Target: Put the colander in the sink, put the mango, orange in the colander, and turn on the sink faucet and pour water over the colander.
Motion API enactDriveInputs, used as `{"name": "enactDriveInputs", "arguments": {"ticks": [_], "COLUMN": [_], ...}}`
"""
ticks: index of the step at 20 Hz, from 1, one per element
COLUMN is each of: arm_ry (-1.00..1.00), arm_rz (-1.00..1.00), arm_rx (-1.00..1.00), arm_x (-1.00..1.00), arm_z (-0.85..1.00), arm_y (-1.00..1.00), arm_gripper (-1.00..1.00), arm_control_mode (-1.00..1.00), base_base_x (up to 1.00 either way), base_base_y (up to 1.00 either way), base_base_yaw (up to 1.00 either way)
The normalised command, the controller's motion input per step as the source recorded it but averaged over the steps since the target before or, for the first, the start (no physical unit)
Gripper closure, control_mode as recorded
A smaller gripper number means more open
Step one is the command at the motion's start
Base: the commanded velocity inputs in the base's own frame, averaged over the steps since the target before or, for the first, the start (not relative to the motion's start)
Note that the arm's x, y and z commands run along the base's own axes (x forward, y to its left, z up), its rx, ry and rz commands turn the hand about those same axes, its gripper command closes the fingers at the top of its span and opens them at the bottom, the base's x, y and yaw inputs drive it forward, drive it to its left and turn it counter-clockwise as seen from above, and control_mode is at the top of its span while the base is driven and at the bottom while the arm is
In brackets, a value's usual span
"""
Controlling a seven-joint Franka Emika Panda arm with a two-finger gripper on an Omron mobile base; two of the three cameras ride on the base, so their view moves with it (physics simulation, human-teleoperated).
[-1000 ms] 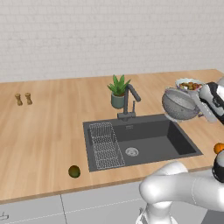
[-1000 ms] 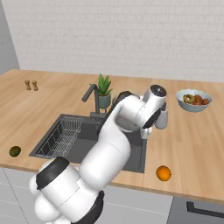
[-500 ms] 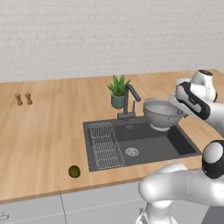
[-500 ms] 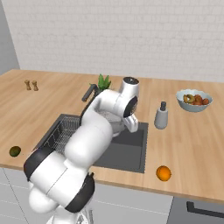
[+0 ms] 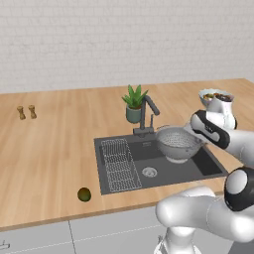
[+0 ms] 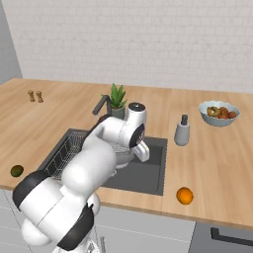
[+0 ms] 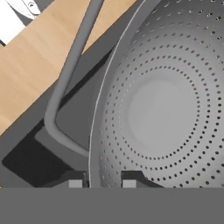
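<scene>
My gripper (image 7: 103, 183) is shut on the rim of the colander (image 7: 162, 109), a perforated silver-grey bowl. One fingertip stands inside the rim and one outside. The colander (image 5: 177, 143) hangs low in the right half of the dark sink (image 5: 121, 181), just right of the sink faucet (image 5: 148, 111). Whether it touches the basin floor I cannot tell. The gripper (image 5: 195, 133) holds it from the right side. The green mango (image 5: 84, 194) lies on the counter left of the sink's front corner. In the right base view the orange (image 6: 184, 195) rests near the counter's front edge, right of the sink (image 6: 153, 180).
A wire rack (image 5: 118, 163) fills the sink's left part. A potted plant (image 5: 135, 101) stands behind the faucet. A white fruit bowl (image 6: 219, 112) and a grey bottle (image 6: 182, 131) are on the right counter. Two small shakers (image 5: 27, 112) stand far left.
The arm has swung the colander left from above the counter near the fruit bowl to the sink and lowered it into the right half of the basin.
</scene>
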Motion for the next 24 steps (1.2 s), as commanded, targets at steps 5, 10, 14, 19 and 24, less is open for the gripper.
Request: {"name": "enactDriveInputs", "arguments": {"ticks": [5, 10, 14, 19, 24], "arm_ry": [0.00, 0.00, 0.00, 0.00, 0.00], "arm_rz": [0.25, 0.19, 0.08, 0.00, 0.04], "arm_rx": [0.00, 0.00, 0.00, 0.00, 0.06], "arm_x": [0.41, 0.43, 0.19, 0.07, -0.40], "arm_z": [-0.13, -0.37, -0.53, -0.51, -0.33], "arm_y": [0.00, 0.07, 0.24, 0.36, 0.06], "arm_gripper": [1.00, 1.00, 1.00, 1.00, 1.00], "arm_control_mode": [-1.00, -1.00, -1.00, -1.00, -1.00], "base_base_x": [0.00, 0.00, 0.00, 0.00, 0.00], "base_base_y": [0.00, 0.00, 0.00, 0.00, 0.00], "base_base_yaw": [0.00, 0.00, 0.00, 0.00, 0.00]}}
